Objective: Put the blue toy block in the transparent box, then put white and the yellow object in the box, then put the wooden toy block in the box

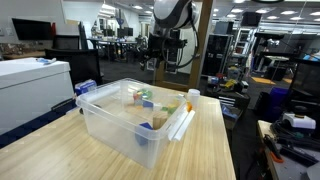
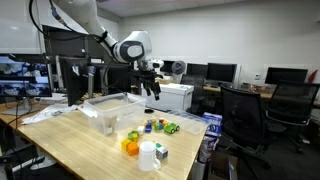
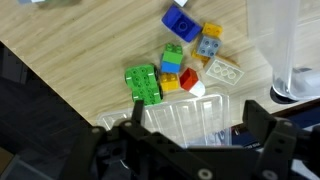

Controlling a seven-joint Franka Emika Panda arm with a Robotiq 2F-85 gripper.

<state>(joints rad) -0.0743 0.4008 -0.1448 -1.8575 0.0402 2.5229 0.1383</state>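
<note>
The first step looks to be in hand, since in the wrist view all three small pieces sit on the table (image 3: 60, 50) and none is seen inside the transparent box (image 3: 185, 115). Reading from the left, a green toy (image 3: 143, 82) comes first. The blue toy block (image 3: 178, 20) lies at about 1 o'clock from it, close to other pieces. At 4 o'clock from the blue one is a tan-yellow block that I take for the wooden toy block (image 3: 209, 38), and the white and yellow object (image 3: 224, 70) sits at 5 o'clock from that. A clear cup (image 3: 290, 50) stands furthest right. The next move probably calls for carrying the tool toward 12 o'clock in this view, past the box rim, then lowering it squarely over the blue block without nudging its neighbours. The gripper (image 3: 195, 140) is spread wide, with its dark fingers well apart and nothing between them. In an exterior view the gripper (image 2: 152, 88) hangs above the table, touching nothing, just at 3 o'clock of the box (image 2: 110, 100).
</note>
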